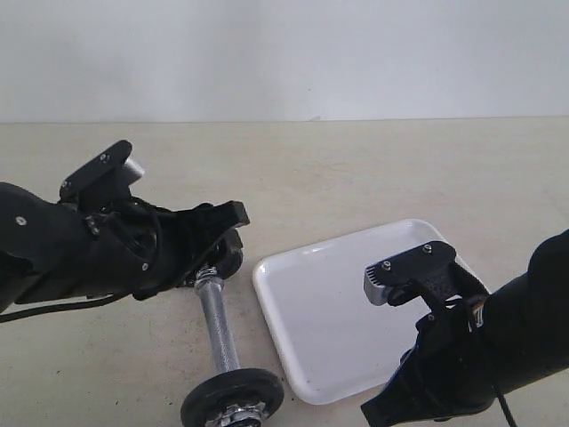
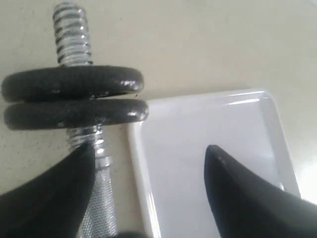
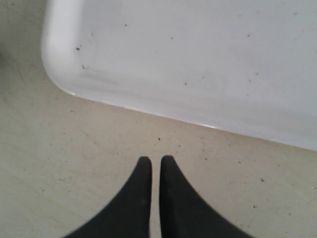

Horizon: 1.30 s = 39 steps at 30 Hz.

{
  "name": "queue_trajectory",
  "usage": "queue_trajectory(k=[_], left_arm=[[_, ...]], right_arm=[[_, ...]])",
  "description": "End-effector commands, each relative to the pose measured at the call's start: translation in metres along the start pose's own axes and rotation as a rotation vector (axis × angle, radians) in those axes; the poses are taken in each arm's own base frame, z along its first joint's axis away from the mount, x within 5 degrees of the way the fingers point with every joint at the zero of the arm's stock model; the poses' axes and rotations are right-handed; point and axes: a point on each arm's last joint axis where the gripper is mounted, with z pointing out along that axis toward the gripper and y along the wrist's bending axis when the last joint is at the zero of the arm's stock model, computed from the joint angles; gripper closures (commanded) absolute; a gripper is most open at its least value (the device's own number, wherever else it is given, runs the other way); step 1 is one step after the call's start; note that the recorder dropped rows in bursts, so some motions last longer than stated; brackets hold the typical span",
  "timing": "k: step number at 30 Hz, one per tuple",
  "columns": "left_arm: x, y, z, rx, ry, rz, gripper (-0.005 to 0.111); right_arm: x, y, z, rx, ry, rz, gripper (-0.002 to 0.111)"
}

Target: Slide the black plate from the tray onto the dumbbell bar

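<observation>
Left wrist view: left gripper (image 2: 149, 153) wide, empty, beside bar (image 2: 101, 198) carrying black plate (image 2: 72, 82); right gripper (image 3: 154, 161) closed. Retreat gently, sparing bar.

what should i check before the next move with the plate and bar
1. Tray cleared: ok, no disc seen on it.
2. Black plate on dumbbell bar: ok, it sits beside another disc by the threaded end.
3. Left gripper open, holding nothing: ok.
4. Right gripper shut, empty, beside the tray: ok.
5. Left gripper clear of the bar: cannot tell, one finger overlaps it in view.
</observation>
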Motion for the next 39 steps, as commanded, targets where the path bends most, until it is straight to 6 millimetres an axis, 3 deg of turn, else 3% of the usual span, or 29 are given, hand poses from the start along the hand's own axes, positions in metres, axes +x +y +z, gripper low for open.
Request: queue_trajectory(k=[1, 8, 12, 18, 23, 26, 28, 33, 39], left_arm=[[-0.010, -0.007, -0.017, 0.048, -0.051, 0.079, 0.048], [-0.025, -0.015, -0.047, 0.136, -0.102, 0.158, 0.048], [-0.036, -0.021, -0.077, 0.205, -0.183, 0.233, 0.048], [-0.055, -0.028, -0.142, 0.341, -0.393, 0.214, 0.048], [-0.062, -0.021, -0.217, 0.481, -0.615, 0.250, 0.049], [-0.057, -0.011, -0.262, 0.583, -0.725, 0.276, 0.057], [-0.051, -0.003, -0.289, 0.650, -0.782, 0.307, 0.069], [-0.032, 0.014, -0.331, 0.778, -0.860, 0.382, 0.101], [-0.003, 0.027, -0.358, 0.943, -0.812, 0.502, 0.102]], right_arm=[[0.001, 0.000, -0.001, -0.001, 0.002, -0.010, 0.108], [0.002, 0.000, -0.001, -0.003, 0.008, -0.008, 0.108], [0.002, 0.000, -0.001, -0.003, 0.008, -0.008, 0.108], [0.001, 0.000, -0.001, -0.001, -0.004, -0.005, 0.108], [0.000, 0.001, -0.001, -0.007, -0.009, 0.011, 0.108], [0.000, 0.001, -0.001, -0.011, -0.010, 0.023, 0.108], [0.000, 0.001, -0.001, -0.017, -0.012, 0.038, 0.108], [0.000, 0.002, -0.001, -0.026, -0.017, 0.064, 0.108], [0.001, 0.003, -0.001, -0.038, -0.001, 0.081, 0.108]])
